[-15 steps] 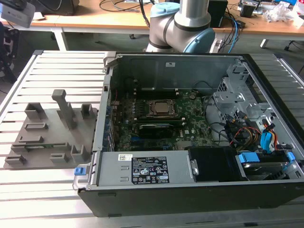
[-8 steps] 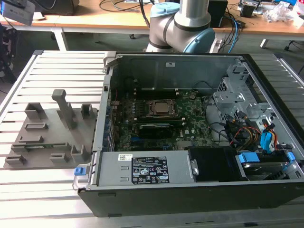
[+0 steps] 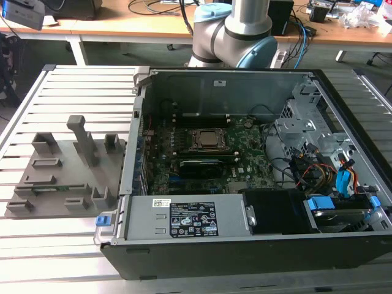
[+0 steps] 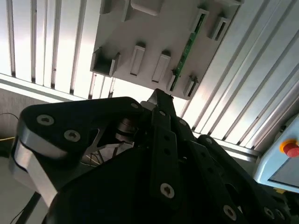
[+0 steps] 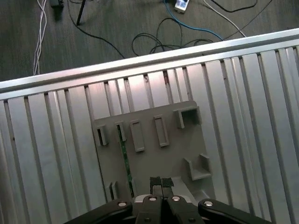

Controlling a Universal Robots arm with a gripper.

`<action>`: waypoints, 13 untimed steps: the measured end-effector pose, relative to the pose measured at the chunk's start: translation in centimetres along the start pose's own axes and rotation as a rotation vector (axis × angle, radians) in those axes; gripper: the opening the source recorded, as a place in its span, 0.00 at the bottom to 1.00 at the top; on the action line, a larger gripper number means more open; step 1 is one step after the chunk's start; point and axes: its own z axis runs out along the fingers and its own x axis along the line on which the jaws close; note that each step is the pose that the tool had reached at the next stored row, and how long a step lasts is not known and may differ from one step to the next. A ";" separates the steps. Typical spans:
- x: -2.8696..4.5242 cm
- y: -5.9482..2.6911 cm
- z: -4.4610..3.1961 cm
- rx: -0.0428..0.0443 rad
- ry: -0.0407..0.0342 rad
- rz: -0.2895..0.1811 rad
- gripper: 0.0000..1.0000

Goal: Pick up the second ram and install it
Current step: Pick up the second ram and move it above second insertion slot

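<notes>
Slatted table (image 5: 243,116) carries a grey fixture (image 5: 177,149) with the second ram (image 5: 125,161) standing on edge in its slots; my gripper (image 5: 161,183), pinched together and empty, hovers beside one end.

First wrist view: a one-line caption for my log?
Shut black gripper hovers over the grey slotted fixture plate, where the slim green ram stick stands on edge.

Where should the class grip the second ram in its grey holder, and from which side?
Judging by its pose, take the second ram mid-length along its free upper edge, from above, the pincer closing across its flat faces. It stands on edge in the grey holder, with brackets cupping both ends.
</notes>
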 end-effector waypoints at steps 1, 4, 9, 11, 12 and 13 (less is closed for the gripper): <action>0.00 0.00 0.00 -0.0002 0.0003 -0.008 0.11; 0.00 -0.01 0.00 -0.0013 0.0019 -0.056 0.11; 0.00 0.00 0.00 -0.0023 0.0033 -0.094 0.11; 0.00 0.00 0.00 -0.0027 0.0039 -0.111 0.11; 0.00 0.00 0.00 -0.0027 0.0039 -0.111 0.11; 0.00 0.00 0.00 -0.0026 0.0039 -0.111 0.11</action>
